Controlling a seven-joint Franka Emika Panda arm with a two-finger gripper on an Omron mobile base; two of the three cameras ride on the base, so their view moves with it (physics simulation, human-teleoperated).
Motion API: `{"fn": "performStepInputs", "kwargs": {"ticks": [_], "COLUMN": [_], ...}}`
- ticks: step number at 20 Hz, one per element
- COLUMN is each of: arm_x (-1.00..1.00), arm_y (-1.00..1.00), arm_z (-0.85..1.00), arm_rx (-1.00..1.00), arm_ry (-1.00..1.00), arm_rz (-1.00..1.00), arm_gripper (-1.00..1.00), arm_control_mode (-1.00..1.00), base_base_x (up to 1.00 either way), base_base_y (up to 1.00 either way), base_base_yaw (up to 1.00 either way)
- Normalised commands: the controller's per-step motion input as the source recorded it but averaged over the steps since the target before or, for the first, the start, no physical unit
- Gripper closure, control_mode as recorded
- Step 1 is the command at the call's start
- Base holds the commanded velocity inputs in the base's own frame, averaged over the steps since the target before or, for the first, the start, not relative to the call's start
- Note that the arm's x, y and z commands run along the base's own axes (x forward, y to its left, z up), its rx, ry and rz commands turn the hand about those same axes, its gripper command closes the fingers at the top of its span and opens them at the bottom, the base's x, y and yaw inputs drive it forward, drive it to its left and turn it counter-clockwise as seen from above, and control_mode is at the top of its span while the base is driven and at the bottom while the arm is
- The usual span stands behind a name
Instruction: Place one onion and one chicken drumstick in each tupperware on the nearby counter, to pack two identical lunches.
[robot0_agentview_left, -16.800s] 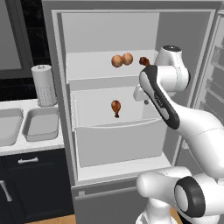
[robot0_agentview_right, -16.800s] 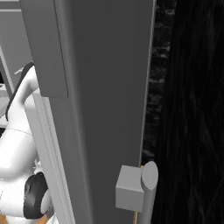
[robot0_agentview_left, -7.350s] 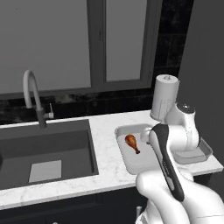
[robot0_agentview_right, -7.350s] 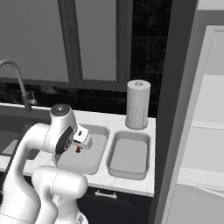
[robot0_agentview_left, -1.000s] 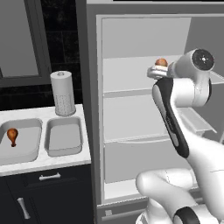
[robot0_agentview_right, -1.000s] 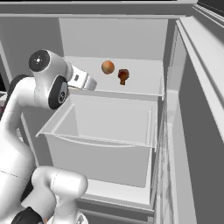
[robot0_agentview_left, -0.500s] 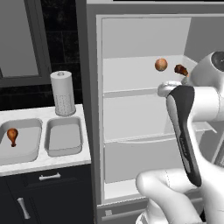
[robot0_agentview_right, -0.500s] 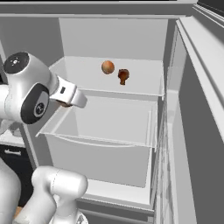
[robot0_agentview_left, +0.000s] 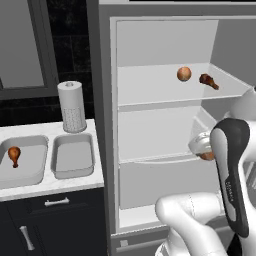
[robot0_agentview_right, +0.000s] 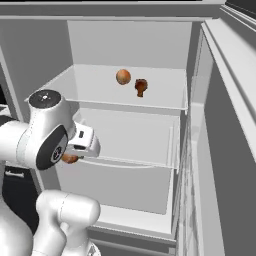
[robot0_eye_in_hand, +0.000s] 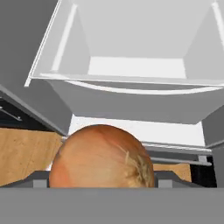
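The open fridge (robot0_agentview_left: 165, 125) faces you; your gripper (robot0_eye_in_hand: 101, 186) is clamped on an onion (robot0_eye_in_hand: 101, 157), seemingly low by the drawer. The tupperwares (robot0_agentview_left: 74, 156) sit on the counter (robot0_agentview_left: 55, 186) well to your left, so swing that way

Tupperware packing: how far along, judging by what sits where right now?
Done: one drumstick lies in the left tupperware on the counter. In hand: the gripper holds an onion in front of the open fridge. Left: place that onion, then move the shelf onion and shelf drumstick. The right tupperware holds nothing.
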Motion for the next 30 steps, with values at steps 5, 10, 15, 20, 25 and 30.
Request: {"fn": "performStepInputs", "kwargs": {"ticks": [5,10,15,20,25,30], "arm_x": [0.00,0.00,0.00,0.00,0.00,0.00], "arm_y": [0.00,0.00,0.00,0.00,0.00,0.00], "arm_z": [0.00,0.00,0.00,0.00,0.00,0.00], "arm_rx": [0.00,0.00,0.00,0.00,0.00,0.00], "arm_ry": [0.00,0.00,0.00,0.00,0.00,0.00], "arm_rz": [0.00,0.00,0.00,0.00,0.00,0.00], "arm_gripper": [1.00,1.00,1.00,1.00,1.00,1.00], "arm_control_mode": [1.00,1.00,1.00,1.00,1.00,1.00], "base_base_x": [-0.63,-0.93,0.21,0.98,1.00,1.00], "base_base_y": [0.40,0.89,1.00,1.00,0.96,0.23], "base_base_yaw": [0.37,0.25,0.10,0.00,-0.07,-0.20]}}
